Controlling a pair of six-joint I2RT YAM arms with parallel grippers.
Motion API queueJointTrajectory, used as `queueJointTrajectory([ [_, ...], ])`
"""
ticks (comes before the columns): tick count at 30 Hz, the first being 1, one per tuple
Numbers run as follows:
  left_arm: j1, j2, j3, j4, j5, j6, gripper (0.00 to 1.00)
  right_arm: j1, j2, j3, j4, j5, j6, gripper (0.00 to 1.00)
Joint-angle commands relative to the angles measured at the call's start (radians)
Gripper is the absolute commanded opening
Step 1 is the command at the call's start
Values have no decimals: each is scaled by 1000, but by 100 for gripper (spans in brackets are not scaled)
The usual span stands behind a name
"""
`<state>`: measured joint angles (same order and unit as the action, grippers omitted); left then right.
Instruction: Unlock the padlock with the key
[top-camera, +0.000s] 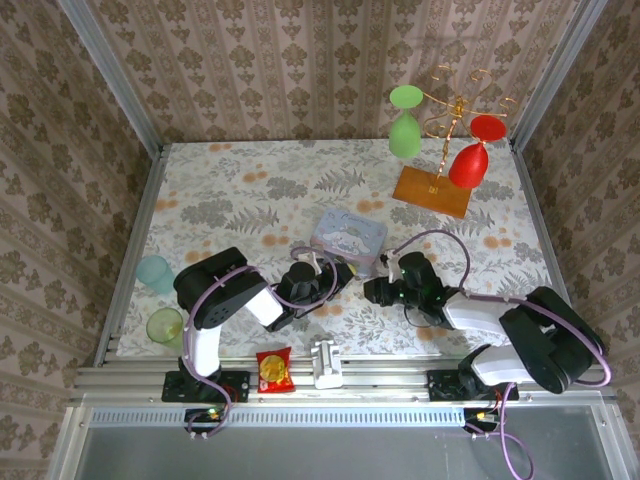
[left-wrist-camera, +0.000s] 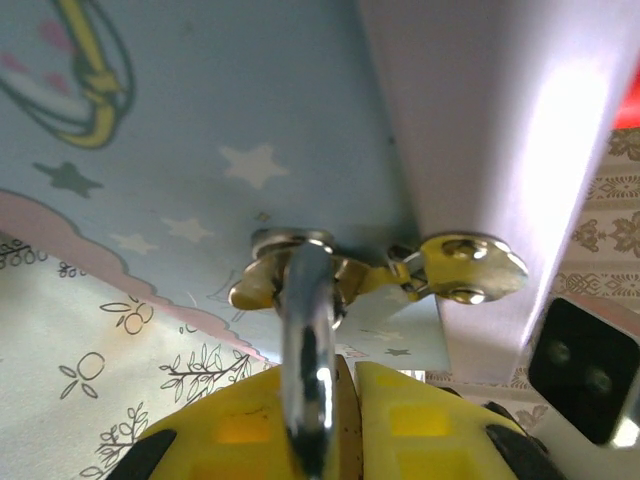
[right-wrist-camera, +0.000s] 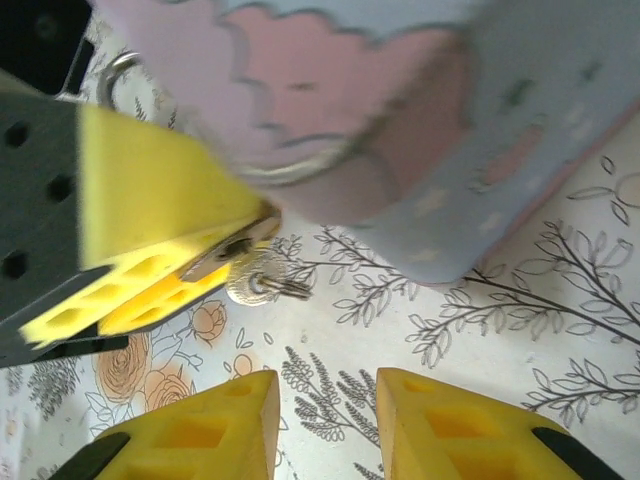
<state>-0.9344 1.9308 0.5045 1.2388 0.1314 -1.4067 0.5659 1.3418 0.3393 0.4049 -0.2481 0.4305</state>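
The padlock (left-wrist-camera: 344, 400) shows as a thin brass sliver between yellow pads, with my left gripper (left-wrist-camera: 352, 375) shut on it. Its silver shackle (left-wrist-camera: 306, 330) runs up through the hasp (left-wrist-camera: 290, 268) of the pale blue tin (top-camera: 348, 238). In the right wrist view the padlock (right-wrist-camera: 238, 244) pokes out of the left gripper's fingers (right-wrist-camera: 150, 220). The key (right-wrist-camera: 254, 281) sticks out of its bottom end, round silver head and a small ring showing. My right gripper (right-wrist-camera: 326, 415) stands open just below the key, not touching it. From above, the left gripper (top-camera: 335, 273) and right gripper (top-camera: 372, 290) face each other in front of the tin.
A wire rack on an orange base (top-camera: 431, 190) holds a green glass (top-camera: 405, 125) and a red glass (top-camera: 470, 160) at the back right. Two plastic cups (top-camera: 158, 275) stand at the left edge. A snack packet (top-camera: 274, 370) and a white block (top-camera: 327, 362) lie on the near rail.
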Motion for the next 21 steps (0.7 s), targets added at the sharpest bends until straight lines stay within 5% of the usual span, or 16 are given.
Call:
queueJointTrajectory([
  [1,3,-18,0,68,23,-12,0,66,-55,43,-47,157,-165,35],
  [6,6,-15,-9,68,23,-31,0,153,-85,58,-62,393,-302,44],
  [21,20,-45,-15,67,45,-22,0,221,57,16,188,370,-462,50],
])
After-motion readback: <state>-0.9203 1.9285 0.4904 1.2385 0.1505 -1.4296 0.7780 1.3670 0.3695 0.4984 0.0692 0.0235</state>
